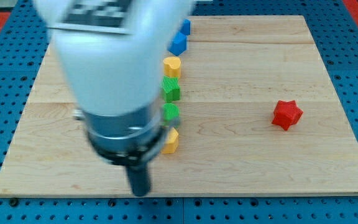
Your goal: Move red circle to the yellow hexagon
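My tip point(140, 193) is near the view's bottom edge of the board, left of centre, below and to the left of a column of blocks. The yellow hexagon point(172, 66) sits in that column, at the bottom end. No red circle shows; the arm's large white and black body point(114, 74) hides much of the board's left half. My tip touches no block that I can see.
The column runs from top to bottom: two blue blocks point(185, 27) point(178, 43), a yellow heart, two green blocks point(171, 89) point(171, 112), and the yellow hexagon point(170, 140) partly behind the arm. A red star point(286, 114) lies alone at the view's right.
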You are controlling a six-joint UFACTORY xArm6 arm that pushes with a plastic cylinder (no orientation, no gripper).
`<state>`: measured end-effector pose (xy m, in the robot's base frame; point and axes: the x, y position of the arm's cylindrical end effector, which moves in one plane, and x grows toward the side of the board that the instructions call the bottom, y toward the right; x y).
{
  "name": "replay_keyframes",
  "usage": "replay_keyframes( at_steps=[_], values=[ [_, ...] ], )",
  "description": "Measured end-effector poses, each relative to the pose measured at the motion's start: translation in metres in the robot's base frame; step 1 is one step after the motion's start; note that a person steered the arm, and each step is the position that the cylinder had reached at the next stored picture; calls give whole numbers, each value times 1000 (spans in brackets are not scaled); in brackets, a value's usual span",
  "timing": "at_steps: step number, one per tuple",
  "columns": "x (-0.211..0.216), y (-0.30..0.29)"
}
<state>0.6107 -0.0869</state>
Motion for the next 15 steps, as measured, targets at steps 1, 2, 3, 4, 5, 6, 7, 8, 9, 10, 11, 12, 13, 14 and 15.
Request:
replay_keyframes(
  at_steps=[1,2,3,4,5,6,7,8,9,10,11,12,13,14,15],
  values=[
    [-1,-62],
    [-38,-135],
    [-124,-145],
    [-211,-153],
    [-270,-131],
    [-247,-43],
    [-170,-79],
    [-216,-32],
    [-258,-40],
    [-285,-100],
    [-235,-121],
    [-211,-105],
    [-250,-132],
    [-250,-74],
    [-234,-32]
  ],
)
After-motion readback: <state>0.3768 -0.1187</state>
